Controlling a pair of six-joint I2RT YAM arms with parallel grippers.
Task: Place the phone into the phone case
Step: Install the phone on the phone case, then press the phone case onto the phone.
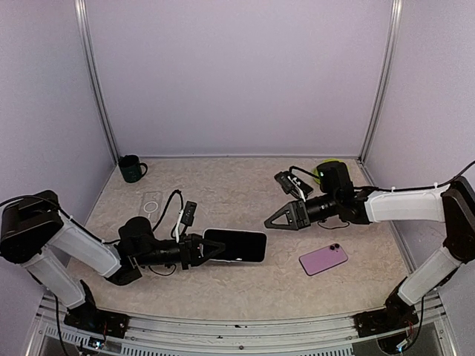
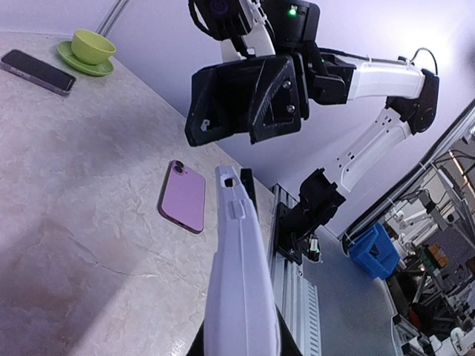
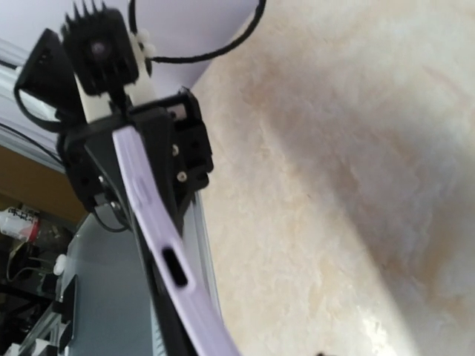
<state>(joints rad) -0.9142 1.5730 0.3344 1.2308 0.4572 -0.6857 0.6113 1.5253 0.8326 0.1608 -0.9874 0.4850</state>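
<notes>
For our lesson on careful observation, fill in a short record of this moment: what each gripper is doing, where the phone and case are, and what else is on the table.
left gripper: shut on the pale case, held above the table
right gripper: holds nothing, raised, facing the case; jaw gap unclear
purple phone: flat on the table, back up, untouched
purple phone in case: not yet
also on table: dark mug, green cup

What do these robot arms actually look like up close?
Both the left arm and right arm have white tube-like segments joined by chunky black joints. Thin black cables loop alongside. The left end effector and right end effector are black with angular, wedge-shaped fingers; a small green light glows on the right wrist.
</notes>
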